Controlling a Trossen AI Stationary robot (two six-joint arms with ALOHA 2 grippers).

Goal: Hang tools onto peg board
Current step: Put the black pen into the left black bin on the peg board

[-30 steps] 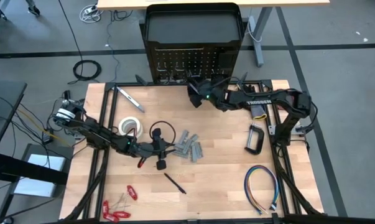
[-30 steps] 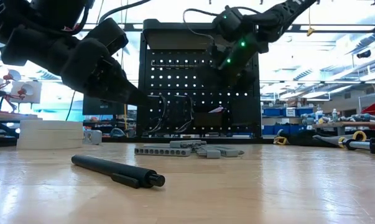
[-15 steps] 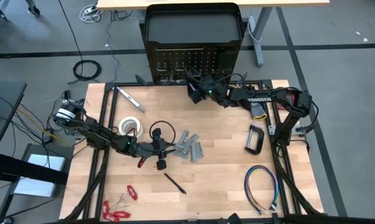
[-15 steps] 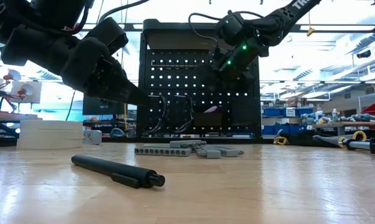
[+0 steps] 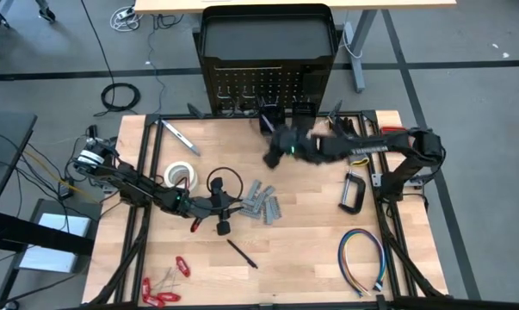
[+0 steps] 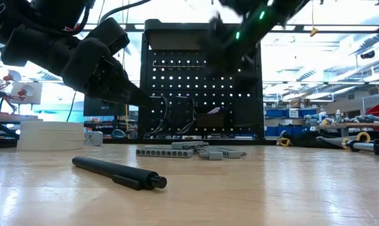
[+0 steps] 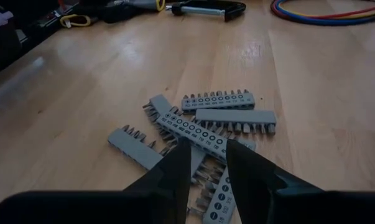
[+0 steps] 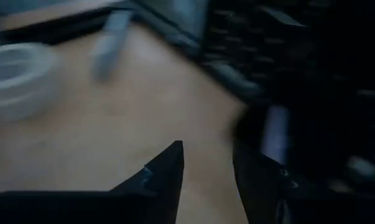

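The peg board (image 5: 264, 89) stands upright at the table's far edge, its black tray top (image 5: 266, 39) above. Grey metal pieces (image 5: 263, 203) lie in a loose heap at mid-table. My left gripper (image 5: 233, 205) hovers low just left of them, open, its fingertips (image 7: 181, 163) short of the heap (image 7: 207, 124) with nothing between them. The arm's own black cable loops in the air above it. My right gripper (image 5: 273, 155), blurred, hangs in the air in front of the board's foot; its wrist view shows it open (image 8: 206, 155) and empty.
A white tape roll (image 5: 182, 175) and a silver bar tool (image 5: 180, 136) lie at the left. A black C-clamp (image 5: 354, 191) and a multicoloured wire loop (image 5: 362, 258) are at the right. A dark pen (image 5: 242, 254) and red-handled tools (image 5: 160, 291) lie near the front edge.
My right gripper has drawn back from the peg board toward the table's near edge and risen a little, moving fast enough to blur. My left arm has kept still.
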